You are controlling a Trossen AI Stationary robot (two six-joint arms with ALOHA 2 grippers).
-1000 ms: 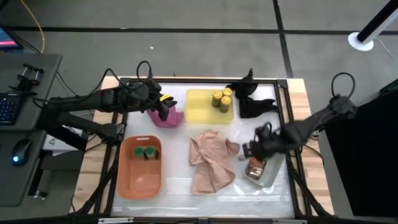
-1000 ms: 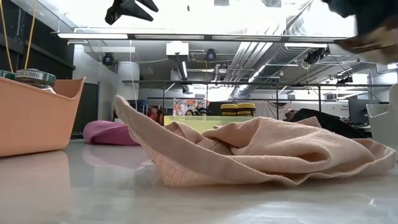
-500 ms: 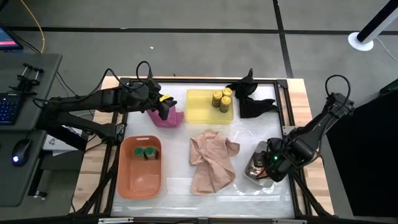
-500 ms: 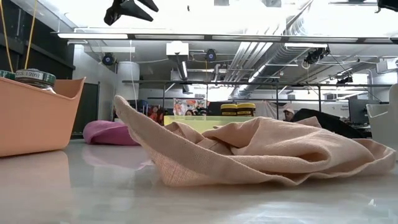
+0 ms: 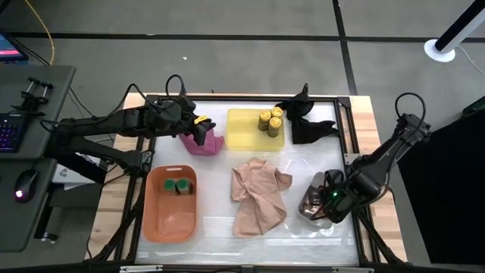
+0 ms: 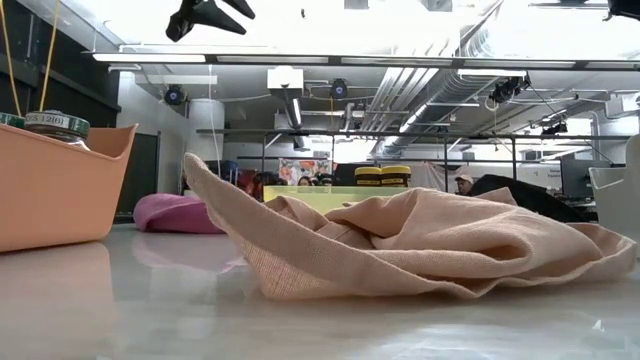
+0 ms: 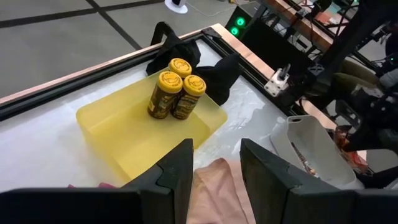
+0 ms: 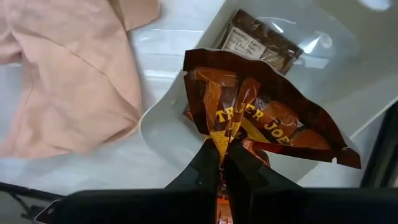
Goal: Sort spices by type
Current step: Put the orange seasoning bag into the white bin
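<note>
Over the grey tray (image 5: 327,214), right hand (image 8: 222,163) pinches an orange-red packet (image 8: 267,121).

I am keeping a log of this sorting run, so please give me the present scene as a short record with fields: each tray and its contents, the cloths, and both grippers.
yellow tray: three yellow-lid jars, standing together
orange tray: two green-lid jars
grey tray: brown packet inside
pink cloth: beside the yellow tray
tan cloth: crumpled, mid-table
black cloth: far right corner
left gripper: open, empty, above the pink cloth
right gripper: shut on the orange-red packet, over the grey tray
</note>
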